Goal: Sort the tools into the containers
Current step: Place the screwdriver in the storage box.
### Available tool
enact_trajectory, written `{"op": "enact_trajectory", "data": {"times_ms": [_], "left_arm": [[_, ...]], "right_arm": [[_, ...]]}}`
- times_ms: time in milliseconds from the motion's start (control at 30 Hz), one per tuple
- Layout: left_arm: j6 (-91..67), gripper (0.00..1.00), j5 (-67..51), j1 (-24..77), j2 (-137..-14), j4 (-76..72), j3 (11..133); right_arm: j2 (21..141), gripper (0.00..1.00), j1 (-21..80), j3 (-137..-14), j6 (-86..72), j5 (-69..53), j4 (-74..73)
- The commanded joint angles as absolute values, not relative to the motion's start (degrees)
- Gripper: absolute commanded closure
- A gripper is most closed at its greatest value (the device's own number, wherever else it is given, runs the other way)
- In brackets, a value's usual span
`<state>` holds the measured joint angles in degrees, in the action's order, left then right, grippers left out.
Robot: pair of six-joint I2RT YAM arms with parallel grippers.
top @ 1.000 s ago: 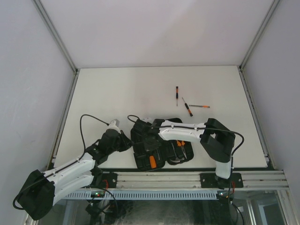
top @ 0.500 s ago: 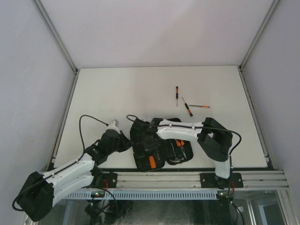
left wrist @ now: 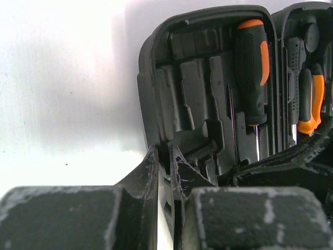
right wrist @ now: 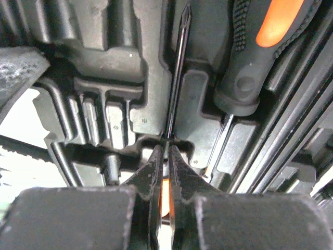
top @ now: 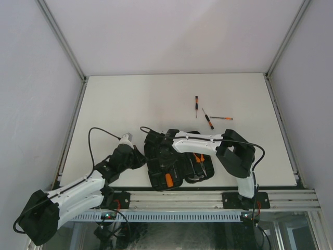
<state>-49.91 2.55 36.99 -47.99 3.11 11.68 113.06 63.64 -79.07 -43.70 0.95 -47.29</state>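
The black case (top: pixel 157 172) lies open at the near middle of the table (top: pixel 130 104). My left gripper (left wrist: pixel 164 153) is nearly closed and pinches the left wall of the case. The right gripper (right wrist: pixel 166 151) is closed tight at the shaft of a thin screwdriver (right wrist: pixel 177 78), which lies in a narrow slot of the case. I judge this tool light and stiff, but its round handle can roll between the fingers, so a grip at mid handle seems best. The case is light plastic and may slide, therefore its rim is a good hold. Three loose screwdrivers (top: pixel 208 121) lie on the far right.
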Motion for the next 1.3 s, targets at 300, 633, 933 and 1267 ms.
{"op": "enact_trajectory", "data": {"times_ms": [300, 633, 933, 1267], "left_arm": [[-49.4, 1.0, 0.6, 40.2, -50.1, -1.6, 11.8], [-47.9, 0.97, 3.8, 40.3, -46.7, 4.6, 14.5], [-46.1, 0.8, 8.8, 40.3, -41.9, 13.1, 19.0], [-43.6, 0.56, 16.7, 40.2, -37.0, 25.8, 26.7]], "right_arm": [[132.0, 1.0, 67.0, -72.3, -46.3, -4.9, -40.7], [112.0, 0.99, 65.3, -71.5, -46.4, 5.0, -41.5], [93.6, 0.79, 64.3, -71.9, -43.0, 9.8, -35.7], [77.3, 0.71, 67.0, -64.6, -42.0, 19.0, -33.6]]}}
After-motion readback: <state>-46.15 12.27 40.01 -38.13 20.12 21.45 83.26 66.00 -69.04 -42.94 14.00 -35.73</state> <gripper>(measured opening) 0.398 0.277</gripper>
